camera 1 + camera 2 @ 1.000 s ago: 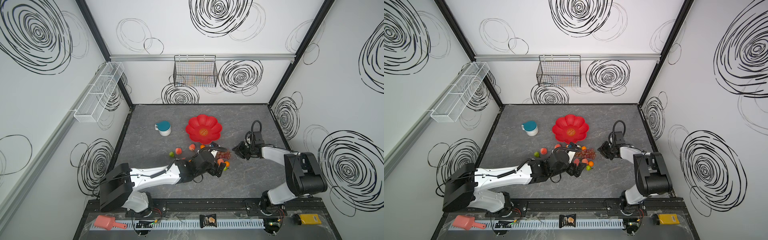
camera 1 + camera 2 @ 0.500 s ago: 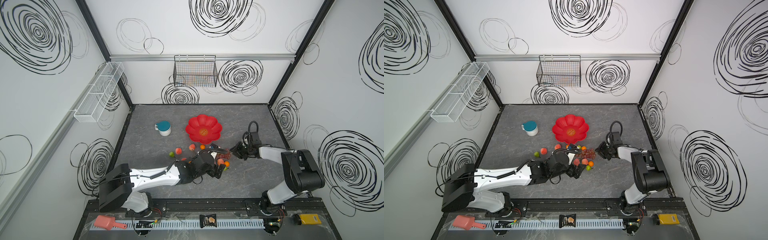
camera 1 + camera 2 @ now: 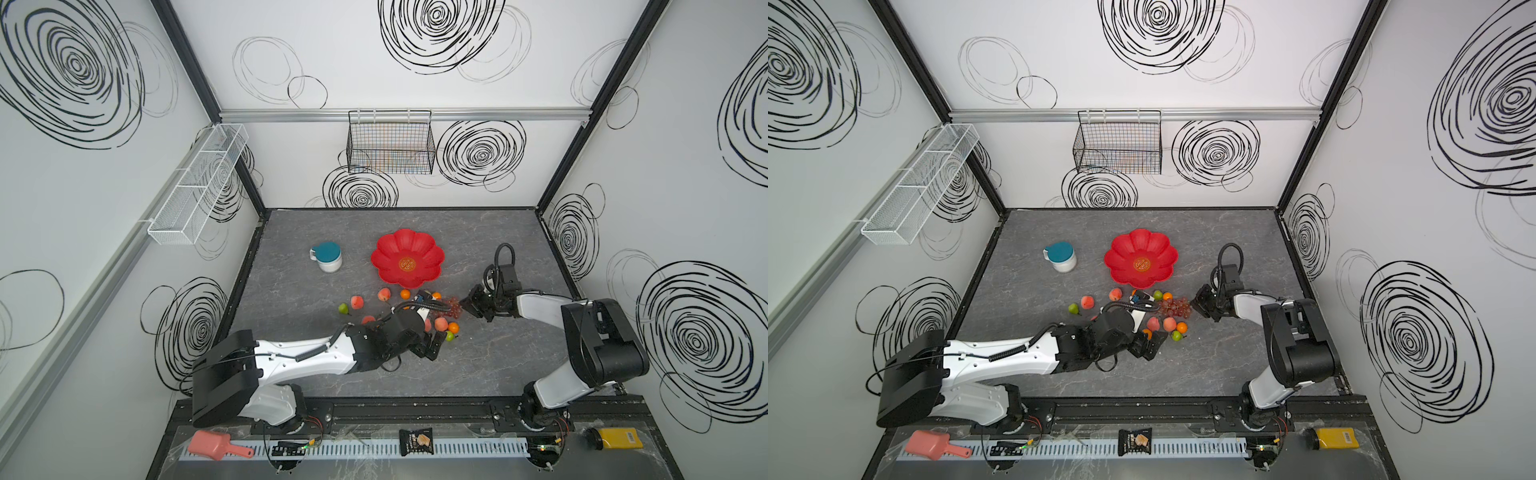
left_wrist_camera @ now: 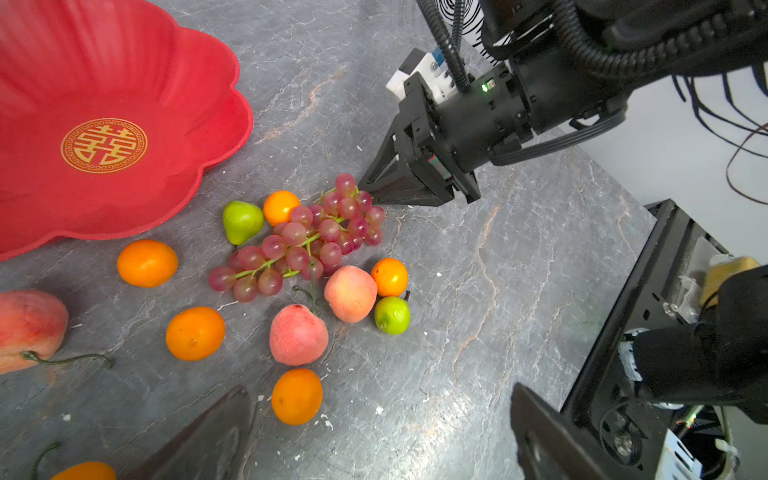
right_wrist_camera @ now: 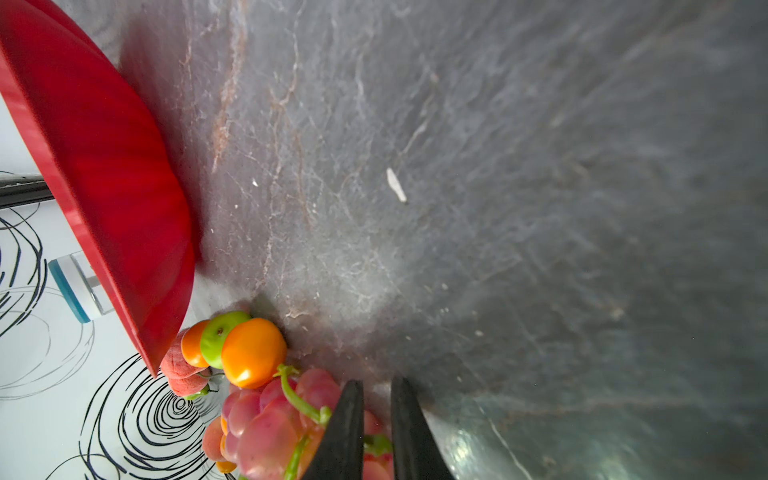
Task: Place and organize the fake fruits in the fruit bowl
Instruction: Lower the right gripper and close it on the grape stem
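I am watching from the remote desk, and the grey table point(image 3: 498, 365) reads left to right in a top view. The white mug point(image 3: 326, 259) with its teal lid stands at 9 o'clock of the fruit bowl point(image 3: 384, 253), well apart from it. The red scalloped bowl sits flat, its gold emblem showing. All the fake fruits point(image 3: 440, 322) I can see lie on the table outside it, spread from its 7 o'clock to its 5 o'clock.

A green pear point(image 3: 343, 308) lies furthest left. A peach point(image 3: 356, 301) is just beside it. A second peach point(image 3: 384, 294) and an orange point(image 3: 405, 294) lie near the rim at 6 o'clock.

The left gripper point(image 3: 429, 347) reaches in low from 8 o'clock and stops at 6 o'clock of the bowl. Its fingers point(image 4: 216, 428) are spread wide and hold nothing. In the left wrist view a lone orange point(image 4: 297, 397) lies on the table just off one finger.

Beyond that, two more peaches, an orange and a small pear crowd against the grape bunch point(image 4: 307, 241), which lies on the table at 5 o'clock of the bowl. Another pear and another orange touch its bowl side.

The right gripper point(image 5: 376, 399) comes in from 3 o'clock of the bunch, tips on its stem end. Its fingers point(image 5: 345, 428) are drawn almost together, with a green stem and a grape caught in the narrow gap.
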`<state>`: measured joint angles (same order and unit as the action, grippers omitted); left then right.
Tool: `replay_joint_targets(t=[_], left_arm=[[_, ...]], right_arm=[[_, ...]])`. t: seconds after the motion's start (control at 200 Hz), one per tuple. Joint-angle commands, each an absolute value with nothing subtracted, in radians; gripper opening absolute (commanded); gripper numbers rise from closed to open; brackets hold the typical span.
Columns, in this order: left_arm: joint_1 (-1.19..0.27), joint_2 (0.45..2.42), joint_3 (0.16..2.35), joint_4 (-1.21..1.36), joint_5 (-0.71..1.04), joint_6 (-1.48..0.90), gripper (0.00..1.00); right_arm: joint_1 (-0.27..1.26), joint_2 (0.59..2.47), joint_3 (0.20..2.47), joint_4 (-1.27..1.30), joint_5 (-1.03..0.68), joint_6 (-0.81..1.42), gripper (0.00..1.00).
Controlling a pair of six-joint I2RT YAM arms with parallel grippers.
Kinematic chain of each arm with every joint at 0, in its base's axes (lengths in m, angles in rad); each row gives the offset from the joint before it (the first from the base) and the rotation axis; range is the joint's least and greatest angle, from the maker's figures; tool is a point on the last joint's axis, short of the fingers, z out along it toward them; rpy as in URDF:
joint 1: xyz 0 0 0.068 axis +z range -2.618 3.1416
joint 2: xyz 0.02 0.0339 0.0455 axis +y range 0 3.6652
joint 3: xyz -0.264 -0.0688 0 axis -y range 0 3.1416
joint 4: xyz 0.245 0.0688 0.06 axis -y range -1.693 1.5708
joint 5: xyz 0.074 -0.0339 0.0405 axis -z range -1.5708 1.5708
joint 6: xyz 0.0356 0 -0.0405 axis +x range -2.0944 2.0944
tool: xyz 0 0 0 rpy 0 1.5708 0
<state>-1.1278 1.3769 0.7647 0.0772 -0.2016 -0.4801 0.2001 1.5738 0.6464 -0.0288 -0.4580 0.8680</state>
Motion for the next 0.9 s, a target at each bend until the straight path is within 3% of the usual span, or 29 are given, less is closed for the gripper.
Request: replay_joint_targets(t=[0.0,0.64,0.896], left_arm=[[-1.134,1.345,0.754,0.107,-0.227,-0.500,1.00],[-1.113,1.278,0.727,0.083,-0.263,-0.490,0.99],[-1.094,1.272,0.752,0.090,-0.262,-0.487,0.99]], right_arm=[[0.206,1.574,0.637,-0.040,-0.448,0.877,0.15],[0.207,1.427,0.646,-0.118,-0.375,0.865,0.01],[0.207,1.306,0.668,-0.210,-0.312,0.831,0.00]])
